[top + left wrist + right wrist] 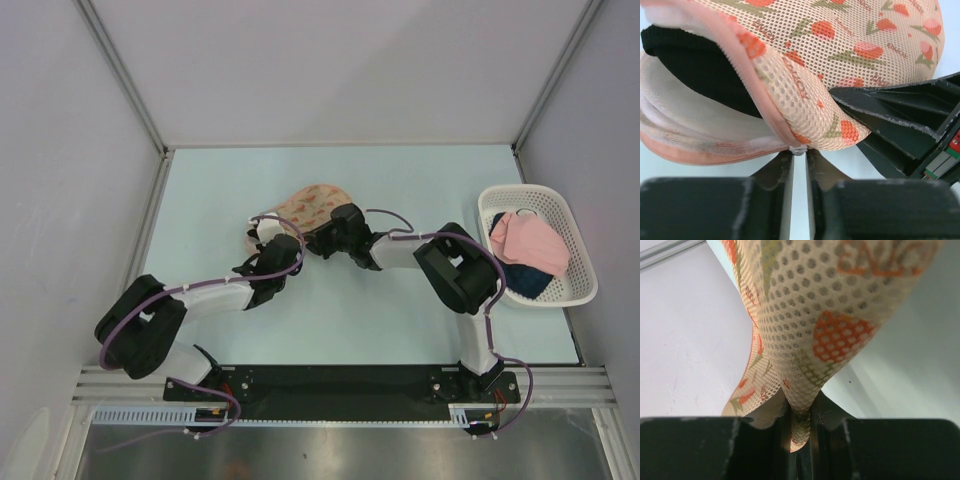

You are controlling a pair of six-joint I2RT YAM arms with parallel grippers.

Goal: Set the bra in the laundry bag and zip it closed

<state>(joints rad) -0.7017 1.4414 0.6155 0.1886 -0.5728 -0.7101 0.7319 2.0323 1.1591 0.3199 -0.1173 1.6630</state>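
Out in the middle of the pale table (400, 310), the laundry bag (312, 205) is lying with both arms reaching in over its near edge. Inside it, the black bra (695, 65) is showing through the gaping mouth, tucked under the patterned mesh top and resting on the pale lining, so the zip is still largely undone. The left gripper (799, 157) is sitting right at the rim, its fingers almost together with just a thin slit between them, and the little metal zip pull (799, 150) is sitting at their tips; whether they are actually pinching it, I cannot tell. The right gripper (800, 410) is coming in from the other side, its fingers clamped tight on a bunched fold of the bag's mesh, and the fabric is rising taut out of that pinch. Off at the right edge, a white basket (585, 270) is holding a pink cloth (530, 242) and a dark blue cloth (525, 280), well apart from the bag.
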